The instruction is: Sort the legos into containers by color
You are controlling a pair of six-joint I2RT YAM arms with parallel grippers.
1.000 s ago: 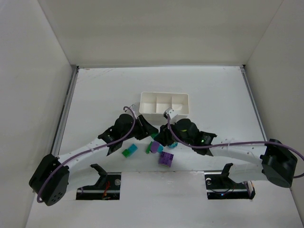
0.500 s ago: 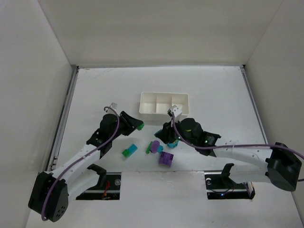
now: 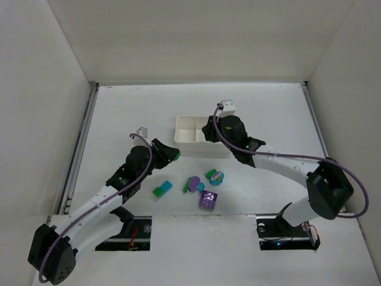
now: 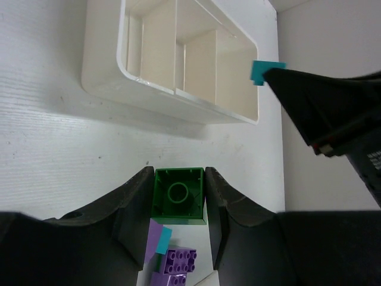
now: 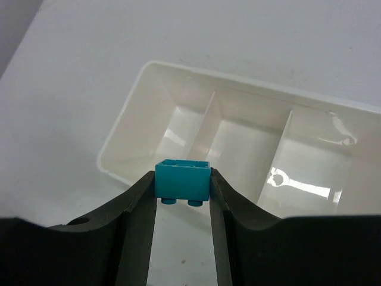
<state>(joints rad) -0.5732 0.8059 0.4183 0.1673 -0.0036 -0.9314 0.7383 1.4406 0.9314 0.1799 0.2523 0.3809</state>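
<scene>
left gripper (image 4: 177,179) is clamping a green brick (image 4: 178,199) between both fingers, with the hollow underside of the brick facing the wrist camera. this brick is hanging just short of the long near wall of the white tray (image 4: 104,56), outside it, and it is lifted well clear of the table (image 3: 268,107). two purple pieces are showing below the held brick in the left wrist view

right gripper (image 5: 182,177) is clamping a teal brick (image 5: 181,183) by its two side faces, with two studs showing on the lower face in the right wrist view. this brick is hanging above the tray, close to the near wall. the three compartments are lying side by side beyond it, and which compartment it is over cannot be told. in the top view the right arm is reaching across the tray and is covering its middle and right part

four loose pieces are lying on the table on the near side of the tray, between the two arms:
- a green-and-teal brick (image 3: 162,190), furthest left
- a purple-and-green piece (image 3: 191,184), just right of it
- a teal-and-green piece (image 3: 214,177), nearest the tray
- a purple block (image 3: 208,200), nearest the arm bases

all four are lying apart from the tray and apart from both grippers
</scene>
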